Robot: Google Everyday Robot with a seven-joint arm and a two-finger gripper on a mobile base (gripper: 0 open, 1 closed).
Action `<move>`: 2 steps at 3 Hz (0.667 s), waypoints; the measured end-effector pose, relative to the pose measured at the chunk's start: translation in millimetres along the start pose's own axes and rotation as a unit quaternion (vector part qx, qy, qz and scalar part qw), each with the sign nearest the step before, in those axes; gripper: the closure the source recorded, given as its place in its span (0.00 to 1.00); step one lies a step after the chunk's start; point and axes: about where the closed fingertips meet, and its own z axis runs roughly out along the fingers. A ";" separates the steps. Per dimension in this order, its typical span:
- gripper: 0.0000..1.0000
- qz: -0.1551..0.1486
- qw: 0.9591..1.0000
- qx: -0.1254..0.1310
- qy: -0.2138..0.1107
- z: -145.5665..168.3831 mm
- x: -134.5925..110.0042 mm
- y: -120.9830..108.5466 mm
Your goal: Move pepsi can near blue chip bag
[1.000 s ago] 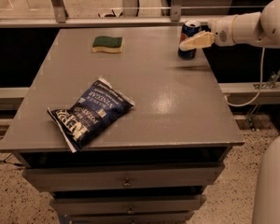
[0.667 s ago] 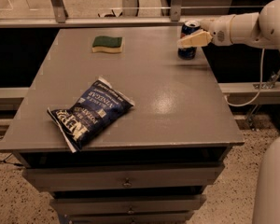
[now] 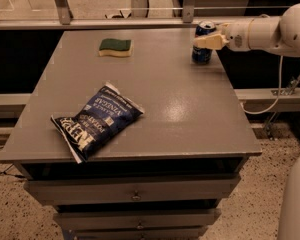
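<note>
One can, one gripper around it, chip bag well apart.
Three things lie on the grey tabletop: the small dark blue cylindrical pepsi can with its silver top stands upright toward 1 o'clock near the far right corner, the flat crinkled navy blue chip bag with white lettering lies toward 8 o'clock near the front left edge, and a green-and-yellow sponge sits toward 11 o'clock. The white robot arm reaches in from 3 o'clock, and its tan gripper sits across the can's upper half, overlapping it. Whether the gripper is clamped on the can or merely around it cannot be told. From the can, the bag lies toward 7 o'clock, well apart.
</note>
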 end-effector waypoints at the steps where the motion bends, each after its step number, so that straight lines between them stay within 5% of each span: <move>1: 0.87 0.009 0.999 -0.026 -0.036 -8.2 -26.3 12.8; 2: 1.00 0.010 0.999 -0.028 -0.035 -4.5 -25.8 14.3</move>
